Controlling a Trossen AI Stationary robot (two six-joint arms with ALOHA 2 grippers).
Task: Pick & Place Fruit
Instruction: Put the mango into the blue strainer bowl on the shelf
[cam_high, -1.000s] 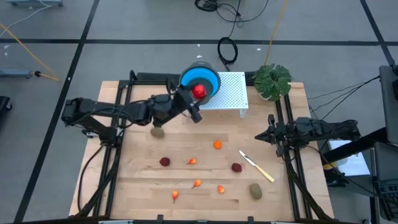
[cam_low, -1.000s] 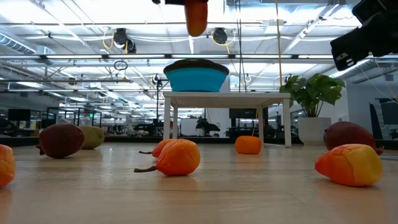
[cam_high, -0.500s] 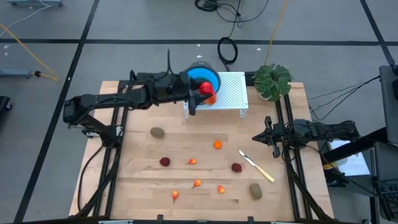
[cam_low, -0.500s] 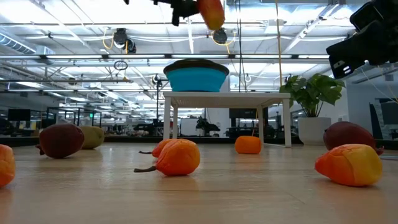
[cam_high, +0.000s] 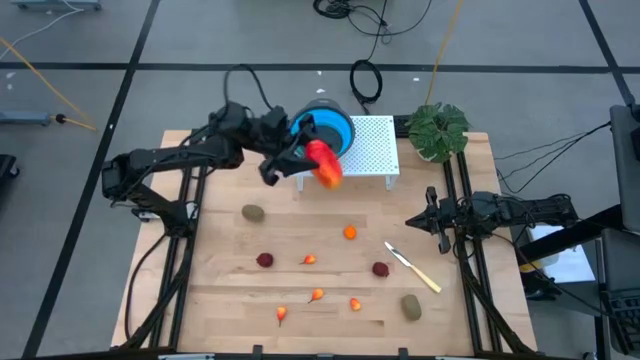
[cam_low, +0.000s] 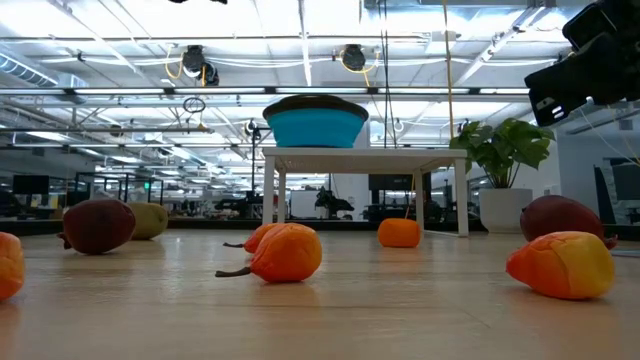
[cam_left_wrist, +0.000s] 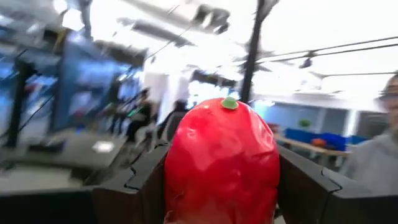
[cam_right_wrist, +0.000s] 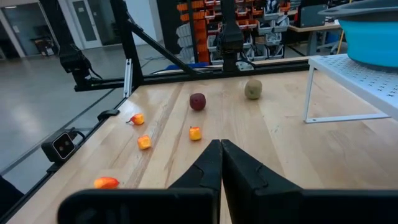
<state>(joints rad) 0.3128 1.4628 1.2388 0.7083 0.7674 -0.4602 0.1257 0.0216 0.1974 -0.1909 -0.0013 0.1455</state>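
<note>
My left gripper is raised high over the table's far part, just near of the blue bowl, and is part open, holding the elongated red-yellow fruit. The left wrist view shows that fruit filling the space between the fingers, its green tip pointing away. The bowl sits on a white perforated stand. My right gripper waits shut at the right side, well above the table. On the wood lie two brown-green ovals, two dark red balls and several orange bits. My left gripper pinches the red-yellow fruit at its sides, one finger on each flank, along its length. The fruit is lifted clear, high above the table, and sticks out past the fingertips toward the table's right and near side.
A pale-handled knife lies near my right gripper. A potted plant stands at the far right corner. Black rails run along both table sides. In the low view the bowl and stand rise behind the orange bits.
My left gripper has risen with the red-yellow fruit, out of the top of the low view. It swung near the bowl, toward the far edge and back, and turned, so the fruit now points toward the table's right and near side.
</note>
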